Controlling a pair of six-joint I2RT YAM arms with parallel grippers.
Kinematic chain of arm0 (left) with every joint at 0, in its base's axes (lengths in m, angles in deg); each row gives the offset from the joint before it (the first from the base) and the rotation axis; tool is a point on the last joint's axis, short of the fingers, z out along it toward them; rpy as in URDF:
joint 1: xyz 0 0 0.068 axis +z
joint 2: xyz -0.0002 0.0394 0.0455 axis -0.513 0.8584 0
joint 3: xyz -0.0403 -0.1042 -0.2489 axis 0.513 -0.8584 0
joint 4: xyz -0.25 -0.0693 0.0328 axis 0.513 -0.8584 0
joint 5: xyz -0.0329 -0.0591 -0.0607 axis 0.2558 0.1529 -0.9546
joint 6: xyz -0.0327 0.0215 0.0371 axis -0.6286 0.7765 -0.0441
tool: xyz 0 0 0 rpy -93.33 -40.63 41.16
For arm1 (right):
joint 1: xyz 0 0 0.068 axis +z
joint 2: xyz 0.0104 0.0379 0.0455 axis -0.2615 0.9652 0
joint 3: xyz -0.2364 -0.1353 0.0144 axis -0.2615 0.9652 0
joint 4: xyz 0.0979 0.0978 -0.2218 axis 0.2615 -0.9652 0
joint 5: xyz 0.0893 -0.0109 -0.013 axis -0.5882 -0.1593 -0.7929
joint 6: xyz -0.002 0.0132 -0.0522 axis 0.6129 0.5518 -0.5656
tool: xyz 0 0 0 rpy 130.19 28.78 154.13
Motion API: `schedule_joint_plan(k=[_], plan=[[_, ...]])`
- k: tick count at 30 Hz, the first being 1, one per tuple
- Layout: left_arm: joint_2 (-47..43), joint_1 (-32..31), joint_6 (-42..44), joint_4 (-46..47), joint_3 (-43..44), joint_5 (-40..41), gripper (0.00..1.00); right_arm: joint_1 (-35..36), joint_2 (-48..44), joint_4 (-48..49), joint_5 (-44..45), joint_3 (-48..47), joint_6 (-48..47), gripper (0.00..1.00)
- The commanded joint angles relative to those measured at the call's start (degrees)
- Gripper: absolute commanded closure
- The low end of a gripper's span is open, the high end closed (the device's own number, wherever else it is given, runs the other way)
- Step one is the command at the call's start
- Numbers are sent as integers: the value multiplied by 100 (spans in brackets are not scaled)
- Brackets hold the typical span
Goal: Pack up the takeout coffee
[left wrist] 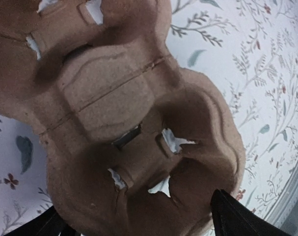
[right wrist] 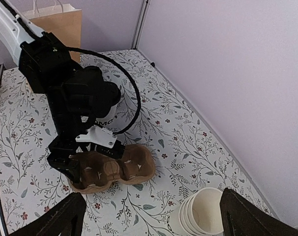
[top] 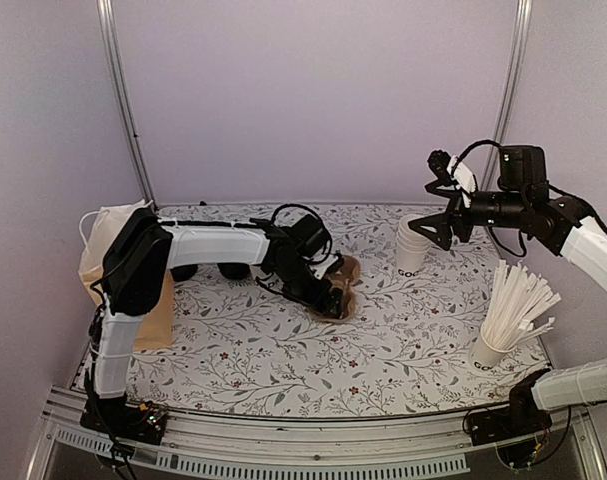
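From the near edge, the left arm runs out low over the flowered table point(top: 283, 365) and the right arm rises off the near right corner. Close to that corner, by the right edge, a white cup point(top: 487, 352) stands packed with long white sticks point(top: 518, 300), fanned out; whether they are straws or stirrers I cannot tell.

About the middle of the table lies a brown pulp cup carrier point(left wrist: 114, 98), flat on the cloth. The left gripper point(top: 326, 298) is down at its nearer end, its fingers point(left wrist: 234, 216) standing wide, one at each side of the carrier's rim. Whether they press on it or merely straddle it I cannot tell, because the carrier fills the wrist view.

The takeout coffees point(top: 234, 270) are left of the carrier and a little further back, tucked under the left arm's forearm. From above two round black lids show, side by side. From the right wrist, a bit of white cup wall with black letters peeks out behind the left wrist. They stand on the cloth, apart from the carrier.

At the left edge a brown paper bag point(top: 155, 322) with white handles stands upright.

Further back, toward the far right corner, is a stack of lidless white cups point(top: 411, 252), mouths up. The right gripper point(top: 435, 228) hangs high in the air, clear of it, jaws spread fully with nothing between them.
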Motion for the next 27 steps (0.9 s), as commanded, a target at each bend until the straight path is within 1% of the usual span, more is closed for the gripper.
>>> schedule_joint_plan(k=[1,4,6,9,12,15,18,20,22,24,25,27], plan=[[-597,-428,105,711,-436,-769,8,-39,165,-63,-201,-273,-20,1],[-736,-759,76,1058,-563,-854,8,-39,332,-97,-309,-315,-15,1],[-639,-1013,-12,1197,-489,-983,9,-37,426,-110,-355,-350,-9,1],[-435,-1300,-102,1231,-319,-1128,9,-39,578,-165,-381,-404,-3,1],[-414,-1501,-159,1220,-392,-1123,9,-39,639,-208,-380,-403,-17,1],[-637,-1626,-168,1213,-657,-1079,9,-39,634,-238,-396,-315,-44,2],[-1217,-1671,-56,1206,-1138,-903,10,-14,705,-444,-380,-305,-171,5],[-1756,-1651,89,1165,-1501,-577,9,84,825,-687,-194,-375,-252,7],[-2278,-1603,238,1055,-1812,-41,8,314,1008,-966,101,-491,-327,10],[-2715,-1571,351,930,-2025,979,6,575,1168,-1251,400,-597,-383,11],[-2922,-1568,474,914,-2139,1704,5,727,1289,-1360,552,-679,-362,12],[-3259,-1517,517,941,-2375,2639,1,1054,1488,-1671,697,-890,-313,15]])
